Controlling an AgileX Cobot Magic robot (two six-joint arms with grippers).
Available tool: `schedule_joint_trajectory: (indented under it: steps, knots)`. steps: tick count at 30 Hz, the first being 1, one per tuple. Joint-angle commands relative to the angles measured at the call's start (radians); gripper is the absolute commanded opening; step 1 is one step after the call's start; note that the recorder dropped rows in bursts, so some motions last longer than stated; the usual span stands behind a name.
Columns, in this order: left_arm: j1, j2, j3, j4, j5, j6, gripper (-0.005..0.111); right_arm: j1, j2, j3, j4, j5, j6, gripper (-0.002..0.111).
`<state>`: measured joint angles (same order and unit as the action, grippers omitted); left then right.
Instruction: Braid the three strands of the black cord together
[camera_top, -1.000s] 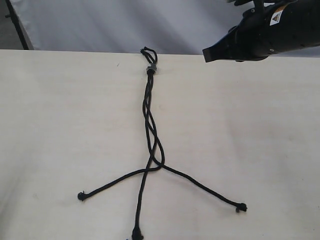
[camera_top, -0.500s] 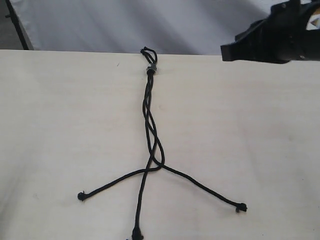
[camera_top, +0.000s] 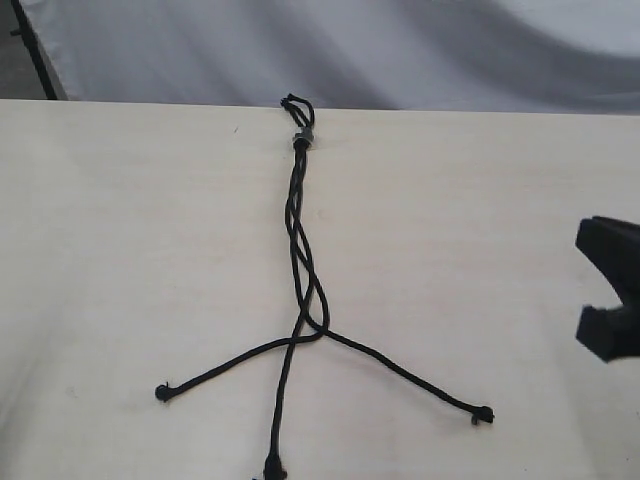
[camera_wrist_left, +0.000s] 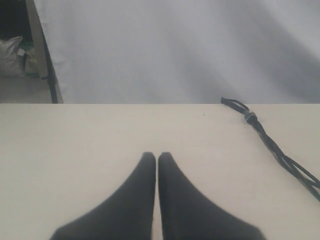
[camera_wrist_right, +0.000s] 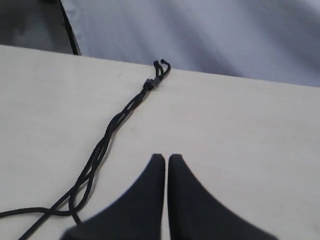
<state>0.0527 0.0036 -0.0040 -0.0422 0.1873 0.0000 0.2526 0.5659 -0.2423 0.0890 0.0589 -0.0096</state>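
The black cord (camera_top: 298, 230) lies lengthwise on the table, its loop and grey band (camera_top: 302, 138) at the far edge. Its upper part is loosely twisted. Lower down the three strands fan out: one to the left (camera_top: 225, 365), one straight down (camera_top: 280, 400), one to the right (camera_top: 400, 372), each ending in a small knot. My right gripper (camera_wrist_right: 166, 157) hovers shut and empty beside the cord (camera_wrist_right: 112, 130). A black part of the right arm (camera_top: 612, 290) shows at the right edge. My left gripper (camera_wrist_left: 157, 155) is shut and empty, apart from the cord (camera_wrist_left: 270, 145).
The pale table (camera_top: 120, 220) carries only the cord. A grey-white cloth backdrop (camera_top: 350, 50) hangs behind the far edge, with a dark pole (camera_top: 35, 50) at the back left.
The right arm has moved level from the top right corner of the exterior view to the right edge. The cord has not moved.
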Motion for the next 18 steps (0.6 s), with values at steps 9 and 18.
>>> schedule_joint_trajectory:
  steps: [9,18]
  knots:
    - [0.004,-0.004,0.004,0.005,0.0,0.0,0.003,-0.007,-0.474,0.242,-0.003,-0.059,0.018,0.003]
    - [0.004,-0.004,0.004,0.005,-0.002,0.0,0.003,-0.329,-0.566,0.242,-0.003,-0.067,0.025,0.003]
